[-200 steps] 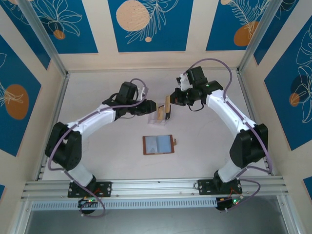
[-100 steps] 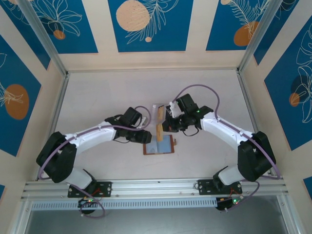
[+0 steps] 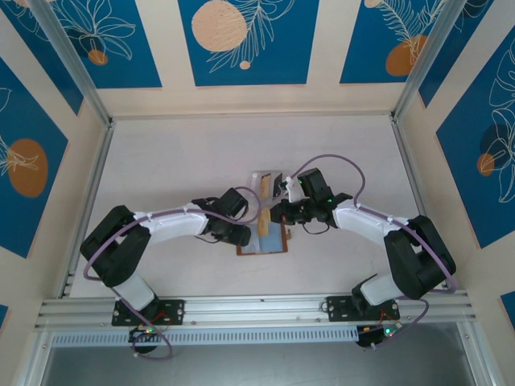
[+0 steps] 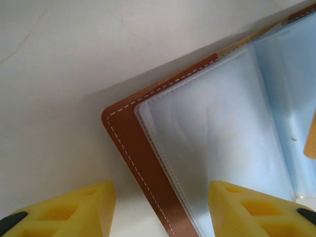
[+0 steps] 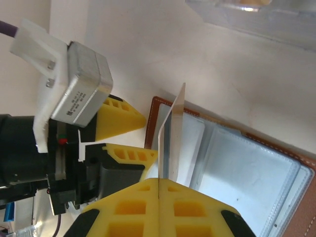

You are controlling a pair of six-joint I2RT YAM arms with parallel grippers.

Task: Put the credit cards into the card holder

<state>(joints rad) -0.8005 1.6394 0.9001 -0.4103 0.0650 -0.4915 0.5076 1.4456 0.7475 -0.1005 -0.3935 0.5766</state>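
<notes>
One card (image 5: 173,133) hanging edge-down over open card holder (image 5: 237,163), right jaws clamping it; left jaws standing apart beside holder; none pocketed yet, more waiting in box (image 5: 256,19).

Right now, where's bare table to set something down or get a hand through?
Free: the far table between the back wall and the clear box; the near strip between the card holder and the front rail. Crowded: the centre, where the left gripper and the right gripper, shut on a card, meet over the holder.
</notes>
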